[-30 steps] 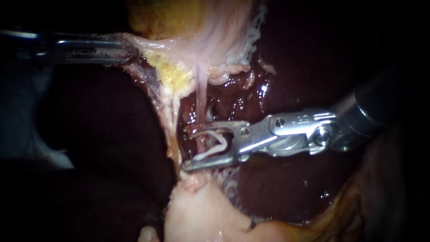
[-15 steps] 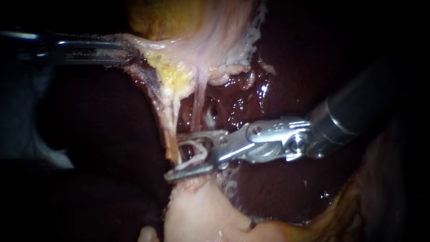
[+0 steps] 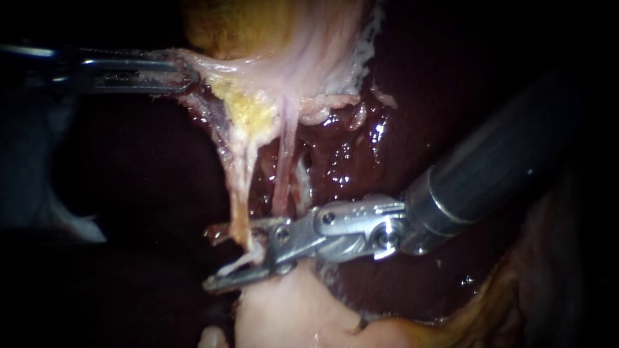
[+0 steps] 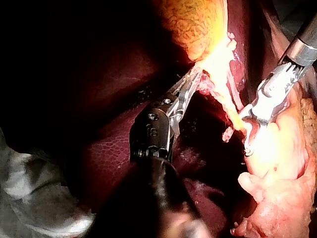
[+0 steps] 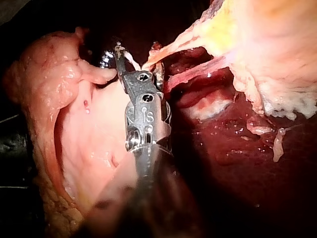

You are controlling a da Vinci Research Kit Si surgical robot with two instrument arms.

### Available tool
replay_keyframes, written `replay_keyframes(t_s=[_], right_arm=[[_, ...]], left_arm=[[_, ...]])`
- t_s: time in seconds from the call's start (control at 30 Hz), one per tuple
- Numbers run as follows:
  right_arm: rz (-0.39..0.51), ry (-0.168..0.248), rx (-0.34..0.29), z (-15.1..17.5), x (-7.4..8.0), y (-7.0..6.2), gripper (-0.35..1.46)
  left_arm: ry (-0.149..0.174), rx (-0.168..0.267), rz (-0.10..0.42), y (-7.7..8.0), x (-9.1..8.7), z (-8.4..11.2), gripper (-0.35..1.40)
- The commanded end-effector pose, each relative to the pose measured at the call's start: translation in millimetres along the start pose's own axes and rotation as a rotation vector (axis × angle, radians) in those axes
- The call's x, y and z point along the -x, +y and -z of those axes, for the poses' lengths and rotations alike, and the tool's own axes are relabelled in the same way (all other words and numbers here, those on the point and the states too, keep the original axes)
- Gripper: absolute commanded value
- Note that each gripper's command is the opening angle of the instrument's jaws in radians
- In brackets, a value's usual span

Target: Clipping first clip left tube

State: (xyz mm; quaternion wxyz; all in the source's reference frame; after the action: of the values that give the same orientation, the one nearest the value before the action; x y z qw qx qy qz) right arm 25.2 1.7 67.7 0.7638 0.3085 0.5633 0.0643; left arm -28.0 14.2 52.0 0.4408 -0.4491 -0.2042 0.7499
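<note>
Two tubes run down from the gallbladder [image 3: 258, 26]: the pale left tube [image 3: 237, 193] and the pinker right tube [image 3: 285, 161]. My right instrument [image 3: 208, 258] reaches in low, its jaws open and straddling the left tube's lower end, one jaw on either side. A white clip [image 3: 237, 263] lies in the jaws. The right wrist view shows the same instrument [image 5: 137, 53] with the left tube [image 5: 173, 45] entering its jaws. My left instrument [image 3: 184, 72] is shut on tissue at the gallbladder's neck, holding it taut; it shows again [image 4: 192, 82] in the left wrist view.
Dark red liver [image 3: 361, 148] lies wet behind the tubes. Yellow fat [image 3: 248, 106] clings where they leave the gallbladder. A pale lump of tissue [image 3: 290, 309] sits just under the right instrument's jaws. The right instrument's dark shaft [image 3: 503, 154] crosses the liver.
My right instrument has slid left and downward, from around the right tube to the left tube, and its jaws have narrowed. The left instrument has held still.
</note>
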Motion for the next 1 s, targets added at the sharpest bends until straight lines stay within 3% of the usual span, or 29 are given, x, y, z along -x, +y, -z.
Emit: replay_keyframes(t_s=[0.03,0.23,0.47,0.63,1.0], right_arm=[[0.002,-0.001,-0.006,-0.1,-0.3,-0.3,0.41],[0.013,-0.003,-0.042,-1.2,-1.1,-1.8,0.40],[0.010,-0.003,-0.038,-1.3,-1.2,-1.9,0.31],[0.011,0.001,-0.019,-0.7,-1.1,-2.0,-0.35],[-0.022,-0.049,-0.027,-0.6,-0.8,-1.6,-0.35]], left_arm=[[0.000,0.000,0.000,0.0,0.0,0.0,-0.35],[0.000,0.000,0.000,0.0,0.0,0.0,-0.35],[0.000,0.000,0.000,0.0,0.0,0.0,-0.35],[0.000,0.001,0.000,0.0,0.0,0.0,-0.35],[0.000,0.001,0.001,0.0,-0.1,0.0,-0.35]])
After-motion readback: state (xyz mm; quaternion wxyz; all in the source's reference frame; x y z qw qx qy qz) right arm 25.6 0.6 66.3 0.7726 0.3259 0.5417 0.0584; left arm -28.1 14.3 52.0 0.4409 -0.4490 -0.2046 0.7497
